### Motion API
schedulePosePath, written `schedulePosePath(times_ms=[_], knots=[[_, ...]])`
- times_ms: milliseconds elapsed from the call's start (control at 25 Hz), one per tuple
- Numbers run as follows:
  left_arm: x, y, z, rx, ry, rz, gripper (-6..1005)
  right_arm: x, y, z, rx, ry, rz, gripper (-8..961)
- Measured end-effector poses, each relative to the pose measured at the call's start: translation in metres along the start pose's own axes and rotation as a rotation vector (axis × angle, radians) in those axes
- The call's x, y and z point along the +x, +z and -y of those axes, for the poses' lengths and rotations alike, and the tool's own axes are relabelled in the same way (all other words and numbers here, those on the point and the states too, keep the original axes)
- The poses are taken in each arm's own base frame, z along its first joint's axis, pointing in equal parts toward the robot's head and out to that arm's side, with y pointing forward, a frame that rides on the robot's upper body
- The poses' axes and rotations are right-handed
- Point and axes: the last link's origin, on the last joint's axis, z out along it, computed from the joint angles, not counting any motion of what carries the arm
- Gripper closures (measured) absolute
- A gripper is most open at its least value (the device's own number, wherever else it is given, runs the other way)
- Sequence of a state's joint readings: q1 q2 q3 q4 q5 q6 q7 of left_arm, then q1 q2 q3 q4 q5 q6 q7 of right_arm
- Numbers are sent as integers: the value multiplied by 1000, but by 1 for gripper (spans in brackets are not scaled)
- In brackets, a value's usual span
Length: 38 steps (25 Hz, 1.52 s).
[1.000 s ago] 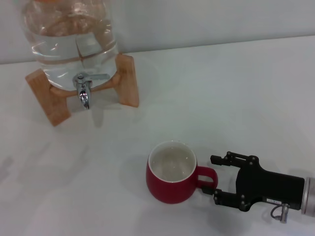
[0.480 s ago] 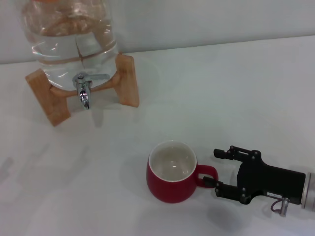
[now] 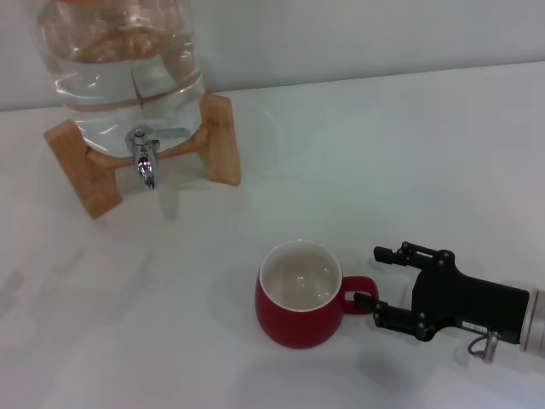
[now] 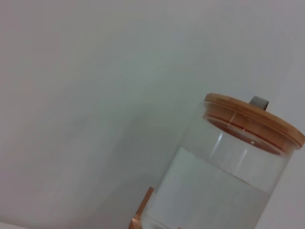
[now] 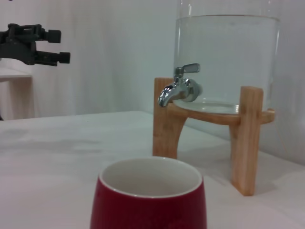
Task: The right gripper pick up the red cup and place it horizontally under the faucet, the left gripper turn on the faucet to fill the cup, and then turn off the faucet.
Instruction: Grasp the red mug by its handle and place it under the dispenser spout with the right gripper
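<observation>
White bench (image 3: 383, 145) spreads out under everything, with a pale wall behind it. Just ahead of the right gripper (image 3: 375, 279) stands the red cup (image 3: 298, 295), upright, mouth up, its loop handle pointing straight back at the gripper and sitting between the spread, unclenched fingers, which grasp nothing. Well beyond the cup, diagonally away from the gripper, the faucet (image 3: 145, 158) juts from the clear water jar (image 3: 119, 64) on its wooden stand (image 3: 220, 141), spout down. The left gripper (image 5: 59, 46) hangs raised far off to the side, fingers apart.
</observation>
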<state>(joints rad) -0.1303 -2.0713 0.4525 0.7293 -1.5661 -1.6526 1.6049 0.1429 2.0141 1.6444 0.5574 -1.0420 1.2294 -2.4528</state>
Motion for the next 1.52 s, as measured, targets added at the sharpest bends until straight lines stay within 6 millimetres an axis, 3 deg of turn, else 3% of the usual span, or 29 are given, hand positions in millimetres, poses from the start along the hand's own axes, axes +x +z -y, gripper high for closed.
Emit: schedulePosePath(times_ms=[1520], knots=[[1,0,0,1,3,-4,123,-3,8,14,57,-8,-18,279]])
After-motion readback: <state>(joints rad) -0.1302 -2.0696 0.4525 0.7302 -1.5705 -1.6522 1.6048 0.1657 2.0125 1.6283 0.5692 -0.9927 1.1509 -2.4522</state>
